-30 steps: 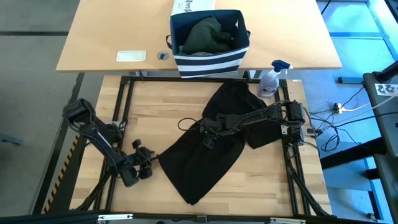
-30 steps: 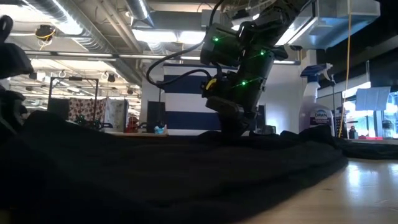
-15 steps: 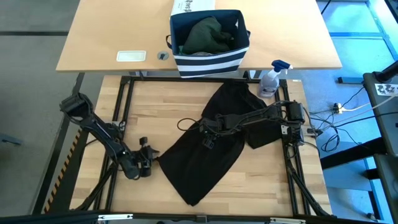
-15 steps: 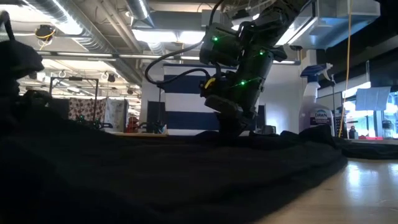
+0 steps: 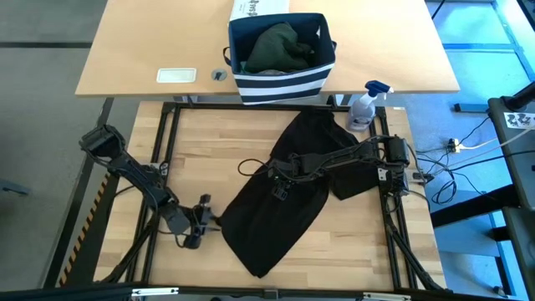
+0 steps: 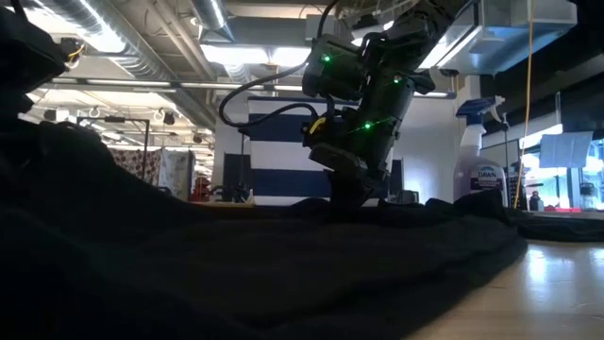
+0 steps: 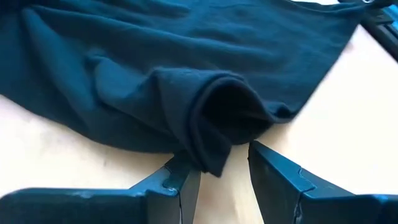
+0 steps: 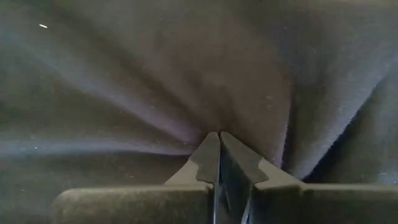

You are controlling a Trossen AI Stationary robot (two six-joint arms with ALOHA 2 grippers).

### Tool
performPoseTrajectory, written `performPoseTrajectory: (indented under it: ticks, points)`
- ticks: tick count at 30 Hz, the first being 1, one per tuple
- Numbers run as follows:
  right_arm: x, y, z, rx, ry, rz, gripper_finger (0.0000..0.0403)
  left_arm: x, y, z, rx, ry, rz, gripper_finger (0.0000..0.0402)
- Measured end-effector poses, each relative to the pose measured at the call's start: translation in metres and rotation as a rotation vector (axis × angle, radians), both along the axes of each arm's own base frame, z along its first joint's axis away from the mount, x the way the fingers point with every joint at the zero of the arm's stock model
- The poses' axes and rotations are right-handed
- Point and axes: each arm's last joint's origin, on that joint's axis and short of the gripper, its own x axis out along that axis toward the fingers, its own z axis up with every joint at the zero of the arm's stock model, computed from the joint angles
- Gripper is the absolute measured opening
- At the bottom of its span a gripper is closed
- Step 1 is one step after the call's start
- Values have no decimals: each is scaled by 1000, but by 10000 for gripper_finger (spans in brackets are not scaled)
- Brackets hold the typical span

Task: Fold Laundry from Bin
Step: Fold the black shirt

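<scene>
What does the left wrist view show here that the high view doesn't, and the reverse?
Only the left wrist view shows the rolled corner of the black garment just ahead of the left gripper, whose jaws stand apart.

Only the high view shows the striped bin holding dark green laundry, the spray bottle, and the right gripper pressed onto the cloth's middle.

Both show the black garment spread on the wooden table.

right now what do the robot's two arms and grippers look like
Both arms are dark, near-black jointed links with loose black cables running along them. The left gripper has two flat, dark grey wedge-shaped fingers. The right gripper has matching tapered fingers. In the low view, the right arm's wrist housing carries small green lights.
</scene>
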Motion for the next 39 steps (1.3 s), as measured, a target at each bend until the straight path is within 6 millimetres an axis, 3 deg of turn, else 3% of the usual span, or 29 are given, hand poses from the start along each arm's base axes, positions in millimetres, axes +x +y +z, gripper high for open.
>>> performPoseTrajectory:
  ticks: [9, 17, 23, 32, 39]
  points:
    - [0, 0, 0, 0, 0, 0, 19, 9, 13, 0, 113, -23, 56, 116]
    - [0, 0, 0, 0, 0, 0, 19, 10, 18, -3, 76, 42, 34, 9]
    - [0, 0, 0, 0, 1, 0, 19, 10, 20, -4, 30, 49, 132, 3]
    - [-2, 0, 0, 2, 27, 1, 19, 1, 29, -7, 96, 257, 382, 2]
    - [-4, 0, 1, -5, 38, 21, 19, -5, 28, 13, 196, 406, 395, 1]
